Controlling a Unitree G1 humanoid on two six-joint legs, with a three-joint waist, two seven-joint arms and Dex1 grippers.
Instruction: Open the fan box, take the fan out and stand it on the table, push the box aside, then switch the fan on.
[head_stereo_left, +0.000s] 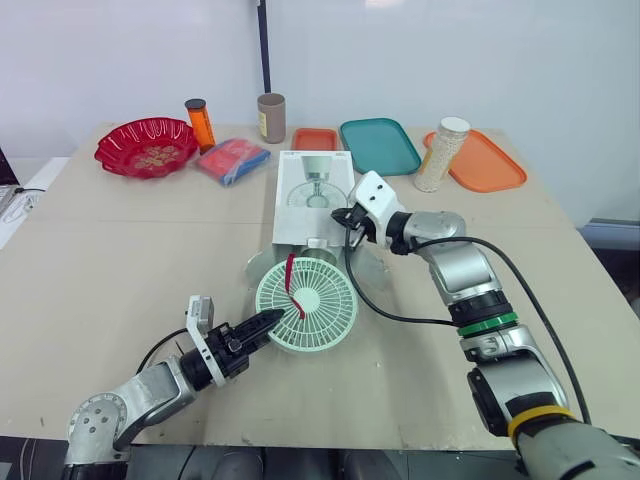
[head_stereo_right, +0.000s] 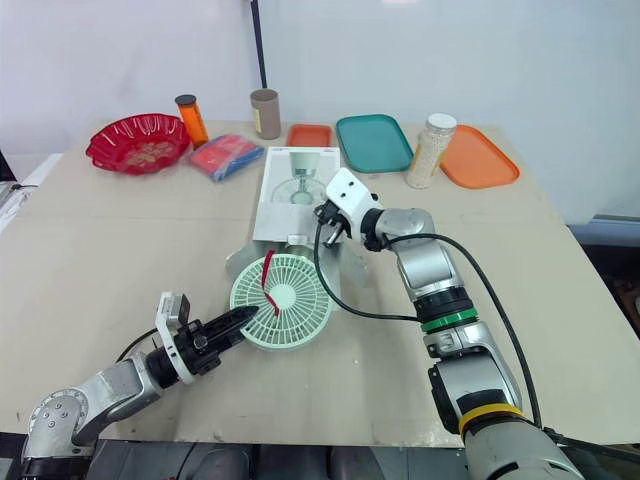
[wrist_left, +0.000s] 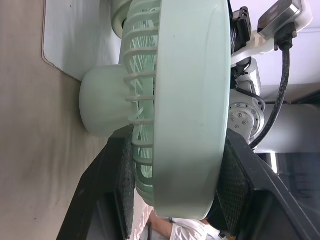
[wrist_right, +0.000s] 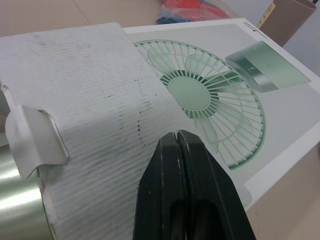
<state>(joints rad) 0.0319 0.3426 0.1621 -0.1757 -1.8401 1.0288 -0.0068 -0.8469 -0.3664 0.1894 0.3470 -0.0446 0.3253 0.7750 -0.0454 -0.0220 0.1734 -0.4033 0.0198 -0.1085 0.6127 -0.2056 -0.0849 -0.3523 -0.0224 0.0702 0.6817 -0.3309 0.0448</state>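
The left gripper (head_stereo_left: 268, 320) is closed across the rim of the fan (head_stereo_left: 306, 305), which sits between its fingers at the mouth of the box (head_stereo_left: 310, 195). The right gripper (wrist_right: 179, 137), fingers together and empty, rests on the flap (wrist_right: 90, 115) beneath its tips. The step probably goes best if the right pins the box while the left draws the fan clear, then tips it onto its base.

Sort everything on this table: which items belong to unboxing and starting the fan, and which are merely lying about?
Job: fan, gripped by the left gripper; fan box, with the right gripper at its flap.

Lying about: red bowl, orange bottle, brown tube, red packet, small orange tray, teal tray, jar of white grains, large orange tray.
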